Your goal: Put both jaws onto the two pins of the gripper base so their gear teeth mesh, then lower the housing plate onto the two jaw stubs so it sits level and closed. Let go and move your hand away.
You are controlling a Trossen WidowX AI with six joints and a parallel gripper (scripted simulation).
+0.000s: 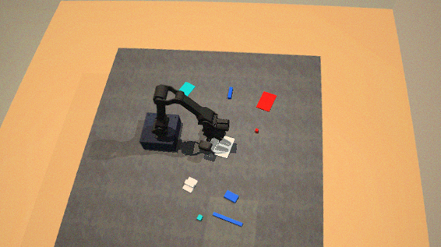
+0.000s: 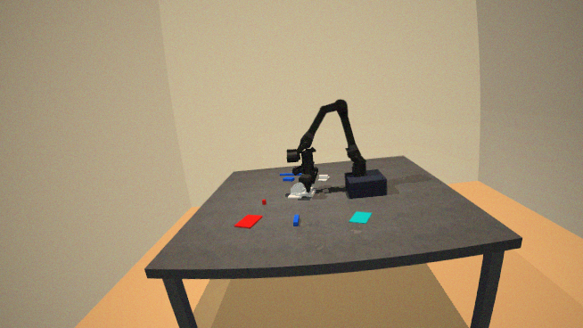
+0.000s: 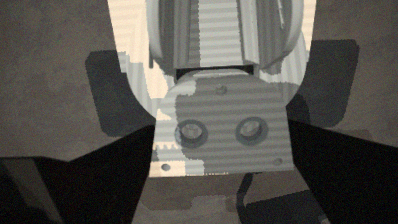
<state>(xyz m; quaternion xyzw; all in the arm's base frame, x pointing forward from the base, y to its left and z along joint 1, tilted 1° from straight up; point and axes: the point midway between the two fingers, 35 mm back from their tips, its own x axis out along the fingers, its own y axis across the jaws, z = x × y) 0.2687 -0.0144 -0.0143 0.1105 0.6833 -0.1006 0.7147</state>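
Observation:
The white gripper base [image 1: 222,154] [image 2: 294,196] [image 3: 129,30] lies on the dark table. Two grey jaws [image 3: 167,35] [image 3: 280,35] lie on it side by side. Whether their gear teeth mesh is hidden. My gripper [image 3: 217,129] is shut on the light grey housing plate [image 3: 222,112], one black finger at each side edge. The plate is over the rear end of the base, behind the long parts of the jaws. Round pale stub tops [image 3: 191,131] [image 3: 251,128] show inside its two holes. How far down the plate sits, and whether it is level, I cannot tell.
A red cube [image 1: 256,130] [image 2: 264,201] and red sheet [image 1: 266,101] [image 2: 248,221] lie beyond the base. A blue bar [image 1: 229,93] [image 2: 296,220], cyan sheet [image 1: 187,88] [image 2: 360,217], white blocks [image 1: 190,184], blue block [image 1: 231,196], cyan cube [image 1: 200,217] and long blue strip [image 1: 227,219] lie around.

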